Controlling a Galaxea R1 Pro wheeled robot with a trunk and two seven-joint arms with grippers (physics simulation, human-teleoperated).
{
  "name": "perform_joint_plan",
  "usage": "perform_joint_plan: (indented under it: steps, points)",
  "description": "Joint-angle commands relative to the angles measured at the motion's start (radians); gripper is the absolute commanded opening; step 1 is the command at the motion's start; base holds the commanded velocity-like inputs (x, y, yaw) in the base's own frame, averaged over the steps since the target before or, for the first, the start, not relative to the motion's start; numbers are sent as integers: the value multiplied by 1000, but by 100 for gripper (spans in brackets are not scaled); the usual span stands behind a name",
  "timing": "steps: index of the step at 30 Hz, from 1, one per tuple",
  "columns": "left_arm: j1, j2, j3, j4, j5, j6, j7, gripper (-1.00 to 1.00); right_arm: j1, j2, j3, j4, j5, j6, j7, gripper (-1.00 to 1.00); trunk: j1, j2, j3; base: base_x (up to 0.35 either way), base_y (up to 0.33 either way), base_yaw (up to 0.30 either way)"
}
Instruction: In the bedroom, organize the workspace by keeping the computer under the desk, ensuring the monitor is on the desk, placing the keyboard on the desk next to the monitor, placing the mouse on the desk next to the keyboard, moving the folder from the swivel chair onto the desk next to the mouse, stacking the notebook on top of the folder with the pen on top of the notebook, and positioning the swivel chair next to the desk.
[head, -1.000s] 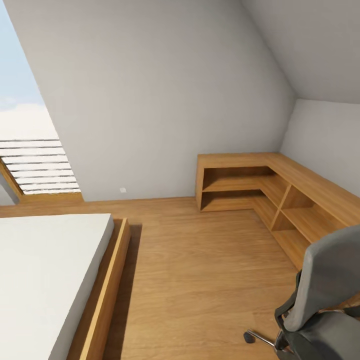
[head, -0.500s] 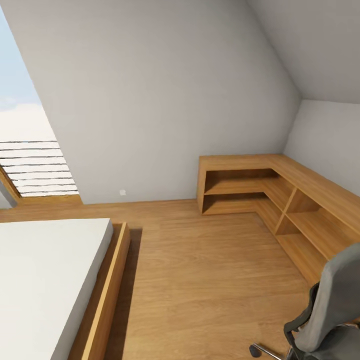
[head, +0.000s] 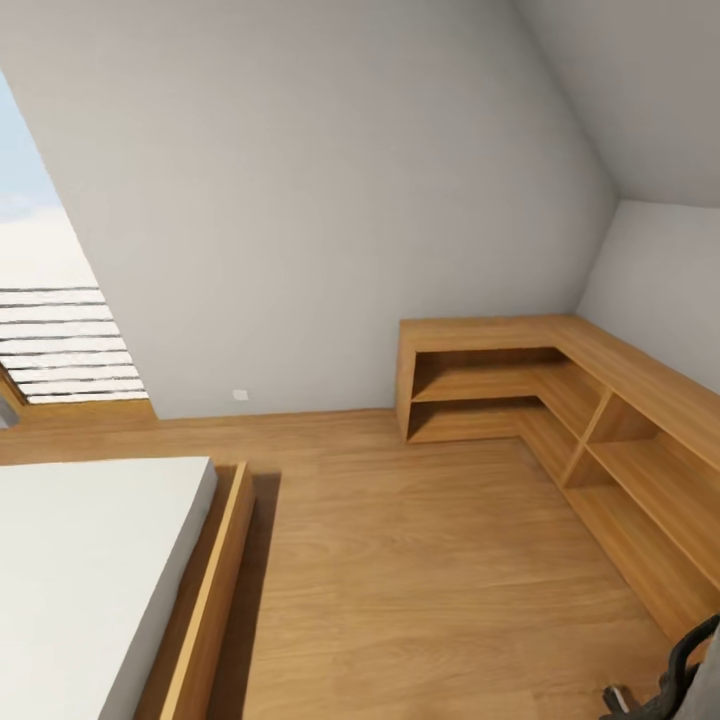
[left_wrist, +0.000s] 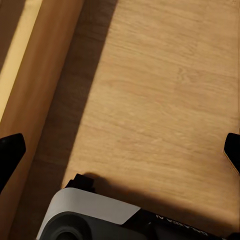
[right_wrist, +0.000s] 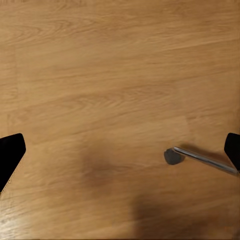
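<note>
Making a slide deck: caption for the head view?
Attic bedroom: bed, low L-shaped wood shelf unit, swivel chair at the corner.

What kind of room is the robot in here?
Most likely an attic bedroom: a bed on a low wooden frame, steeply sloped grey walls with a slanted window, and a low wooden corner shelf on a wood floor.

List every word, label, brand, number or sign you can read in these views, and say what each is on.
No text can be read.
Pale lettering on the robot's dark base, seen from the left wrist: too small and blurred to read.
The small white wall plate near the floor: no marking discernible.
</note>
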Motion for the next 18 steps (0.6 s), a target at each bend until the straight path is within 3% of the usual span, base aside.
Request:
perform_joint_plan:
  steps: [1,18]
  points:
    - [0,-1,1,0,6,-3,0,100,0,-1,9,-1,-2,-1,-8,100,1,-1,-1,330,0,0]
    - [0,1,4,3,7,-1,0,100,0,1,9,-1,-2,-1,-11,100,1,-1,-1,331,0,0]
